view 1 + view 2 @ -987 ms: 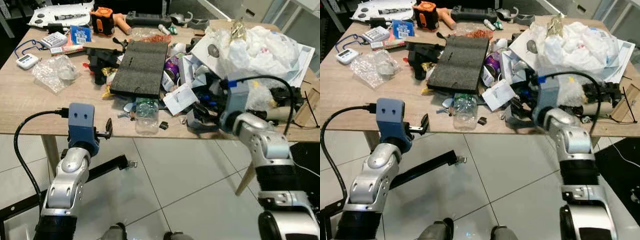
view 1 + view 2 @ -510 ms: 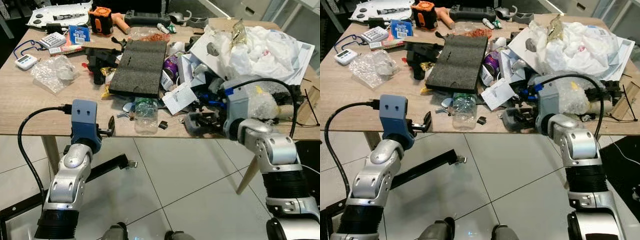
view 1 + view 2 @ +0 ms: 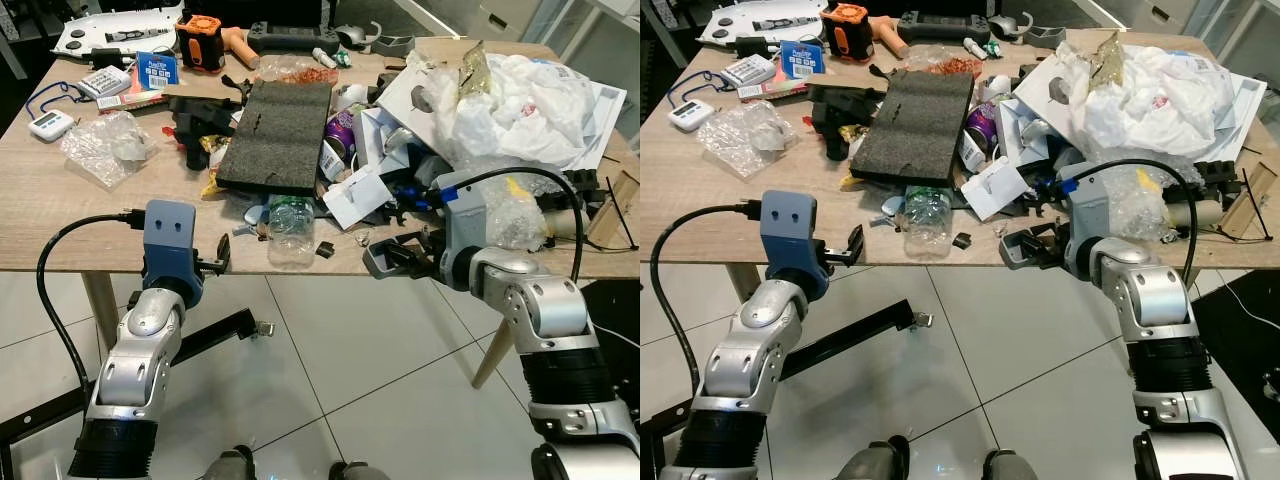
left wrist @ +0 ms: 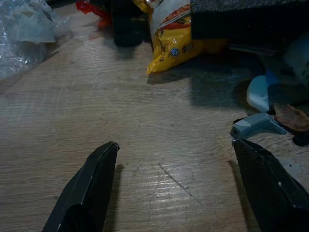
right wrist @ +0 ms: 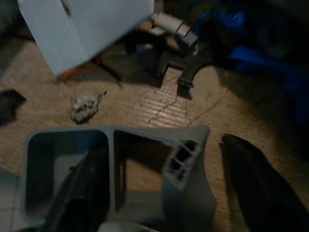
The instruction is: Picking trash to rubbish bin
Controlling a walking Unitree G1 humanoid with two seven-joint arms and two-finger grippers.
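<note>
My right gripper [image 5: 159, 193] is open around part of the grey plastic frame [image 5: 116, 169] at the table [image 3: 60, 220] edge — left gripper [image 4: 178, 193] spread, idle.

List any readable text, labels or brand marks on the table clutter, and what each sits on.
None can be read outright.
Blue card: white print, too small to read.
Yellow snack wrapper: a round blue logo and a small mark, blurred.
Purple can: label print, illegible.
White device: a display, no digits legible.
Calculator: keys too small to read.
</note>
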